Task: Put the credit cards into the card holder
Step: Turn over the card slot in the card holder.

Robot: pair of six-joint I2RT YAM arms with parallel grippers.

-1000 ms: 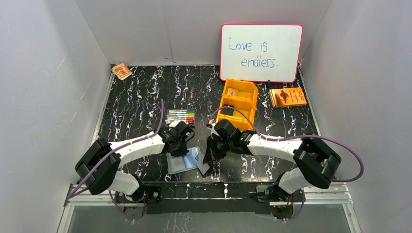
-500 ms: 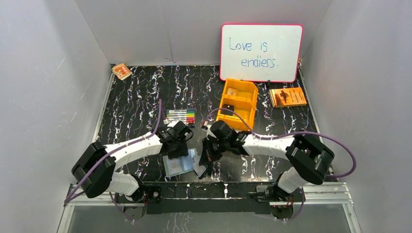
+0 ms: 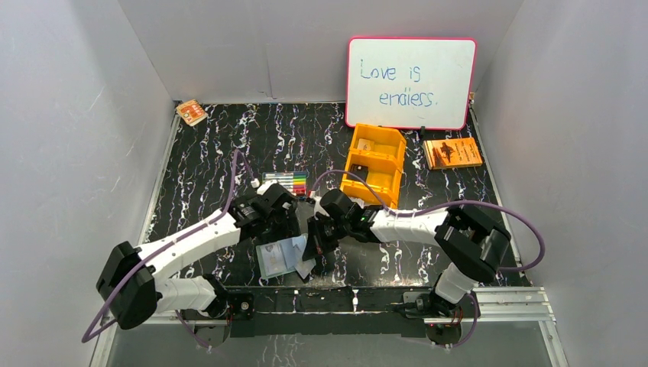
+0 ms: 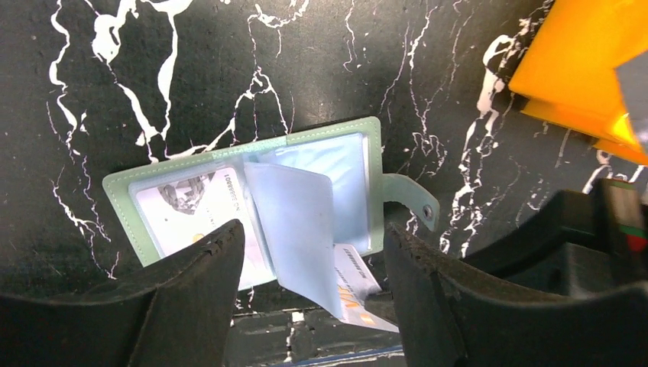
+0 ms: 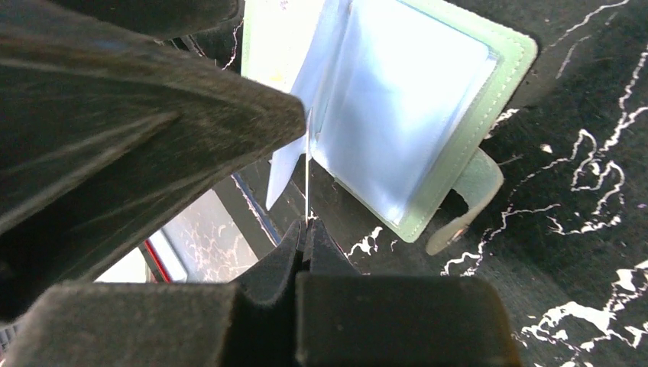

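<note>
The right gripper (image 5: 306,233) has been moved left, clamped on a credit card (image 5: 307,168) at the card holder (image 4: 336,164), over which the left gripper (image 4: 312,237) is held apart.

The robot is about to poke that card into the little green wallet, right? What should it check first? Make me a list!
1. The card holder lies open: ok.
2. The right pincer is shut on a credit card: ok, part of its printed face shows.
3. That card's edge meets a pocket mouth: cannot tell; it sits beside the loose blue leaf.
4. The left pincer steadies the holder: not ok; it is open, one finger on each side.
5. The pocket aimed at is empty: cannot tell; one pocket holds a stored card.
</note>
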